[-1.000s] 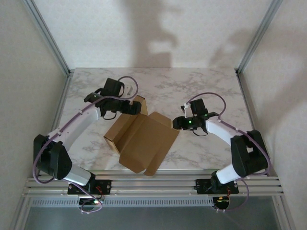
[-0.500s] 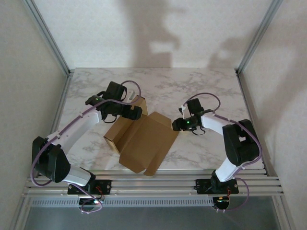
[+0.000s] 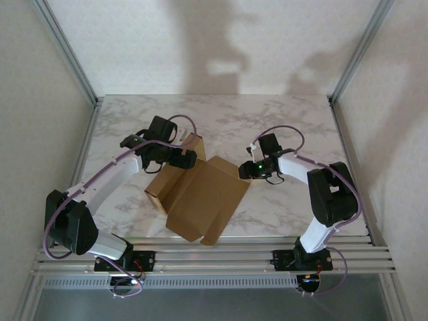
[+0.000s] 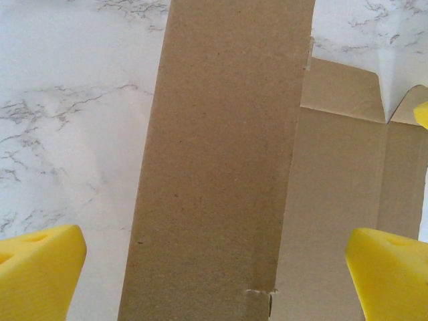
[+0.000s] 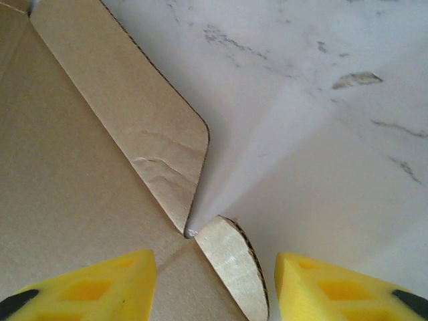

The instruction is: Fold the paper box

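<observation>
Right gripper (image 5: pixel 214 286) is roughly half open with nothing clamped. The little rounded tab (image 5: pixel 231 264) at the right corner of the paper box (image 3: pixel 200 197) sits between its fingers, with a gap on both sides. So the box lies to the left of that gripper and a touch nearer, and I'd guess the next pinch hinges on that tab.

The box sits diagonally on the marble table (image 3: pixel 287 120), left of centre.

Left gripper (image 4: pixel 214 271) hangs wide open over the far-left flap (image 4: pixel 221 167). The flap's long side runs straight between the fingers, and it's not gripping anything.

Versus a second ago, the right arm's elbow has swung in toward the middle and its gripper has nudged closer to the corner. The box hasn't budged.
</observation>
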### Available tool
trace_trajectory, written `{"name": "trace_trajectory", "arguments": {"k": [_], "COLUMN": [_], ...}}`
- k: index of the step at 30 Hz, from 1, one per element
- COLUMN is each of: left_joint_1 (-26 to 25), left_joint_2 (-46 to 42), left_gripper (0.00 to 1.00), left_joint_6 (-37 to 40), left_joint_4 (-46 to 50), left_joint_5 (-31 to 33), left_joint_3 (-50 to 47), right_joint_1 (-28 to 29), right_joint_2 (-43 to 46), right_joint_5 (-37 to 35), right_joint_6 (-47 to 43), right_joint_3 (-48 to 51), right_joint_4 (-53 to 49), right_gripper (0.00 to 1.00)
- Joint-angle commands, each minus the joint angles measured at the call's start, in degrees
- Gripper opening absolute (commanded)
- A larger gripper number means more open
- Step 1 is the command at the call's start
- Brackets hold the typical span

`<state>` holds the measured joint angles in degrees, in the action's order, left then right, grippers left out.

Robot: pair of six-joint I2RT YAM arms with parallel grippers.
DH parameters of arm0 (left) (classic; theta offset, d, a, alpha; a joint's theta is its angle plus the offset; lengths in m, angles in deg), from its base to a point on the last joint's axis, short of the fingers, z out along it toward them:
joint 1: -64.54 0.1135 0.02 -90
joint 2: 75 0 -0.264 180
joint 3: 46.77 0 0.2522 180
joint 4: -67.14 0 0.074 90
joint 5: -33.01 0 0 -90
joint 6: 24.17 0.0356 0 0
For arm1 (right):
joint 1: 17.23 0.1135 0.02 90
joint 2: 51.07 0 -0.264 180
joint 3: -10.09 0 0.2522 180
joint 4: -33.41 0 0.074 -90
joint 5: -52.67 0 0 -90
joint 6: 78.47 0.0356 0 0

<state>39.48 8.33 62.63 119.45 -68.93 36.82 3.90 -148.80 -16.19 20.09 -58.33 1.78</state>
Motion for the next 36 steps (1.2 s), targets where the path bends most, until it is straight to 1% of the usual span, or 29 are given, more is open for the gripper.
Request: {"name": "trace_trajectory", "arguments": {"k": [1,4,6,8,12,18,21,23,26,29,32,34,36], "left_joint_1": [-0.4,-0.4,-0.2,0.0,0.8,2.0,2.4,2.7,2.6,2.6,2.6,2.6,2.6], "left_joint_2": [0.6,0.8,0.8,1.1,1.8,2.8,3.1,3.4,4.3,4.3,3.5,2.8,2.0], "left_gripper": [0.99,0.99,0.99,0.99,0.99,0.99,0.99,0.99,0.99,0.99,0.99,0.99,0.99], "left_joint_6": [-0.7,-0.5,-0.4,-0.2,0.5,1.1,0.9,0.8,0.2,-0.9,-1.4,-1.5,-1.4], "left_joint_4": [-0.4,-0.4,-0.4,-0.2,0.1,0.2,0.1,0.3,2.5,3.6,4.4,4.6,4.6], "left_joint_5": [0.3,0.9,1.2,1.1,0.2,-1.7,-1.6,-1.6,-1.9,-4.3,-7.2,-7.7,-7.0], "left_joint_3": [-0.5,-0.5,-0.5,-0.3,-0.1,1.5,3.6,6.8,13.8,19.0,20.5,19.7,18.3], "right_joint_1": [-0.2,0.0,0.2,0.2,0.2,0.4,0.6,0.7,0.7,1.1,1.7,2.1,2.6], "right_joint_2": [-1.1,-1.5,-1.6,-1.3,0.4,2.3,3.2,4.3,5.5,7.7,9.1,9.7,10.7], "right_joint_5": [1.7,1.9,1.6,1.3,1.4,3.8,3.8,3.5,3.1,0.8,-3.5,-5.4,-6.5], "right_joint_6": [-1.3,-1.7,-2.0,-2.1,-2.9,-3.9,-4.0,-4.0,-3.6,-3.0,-2.7,-2.1,-1.2], "right_joint_3": [-1.7,-2.0,-2.2,-2.1,-1.6,-1.6,-1.5,-1.3,-2.1,-3.7,-6.8,-10.0,-12.6], "right_joint_4": [-2.1,-2.7,-3.1,-3.6,-4.0,-4.8,-5.4,-6.0,-8.1,-12.3,-19.1,-24.4,-28.2], "right_gripper": [0.48,0.47,0.43,0.36,0.28,0.14,0.07,0.03,0.01,0.0,0.0,0.0,0.0]}}
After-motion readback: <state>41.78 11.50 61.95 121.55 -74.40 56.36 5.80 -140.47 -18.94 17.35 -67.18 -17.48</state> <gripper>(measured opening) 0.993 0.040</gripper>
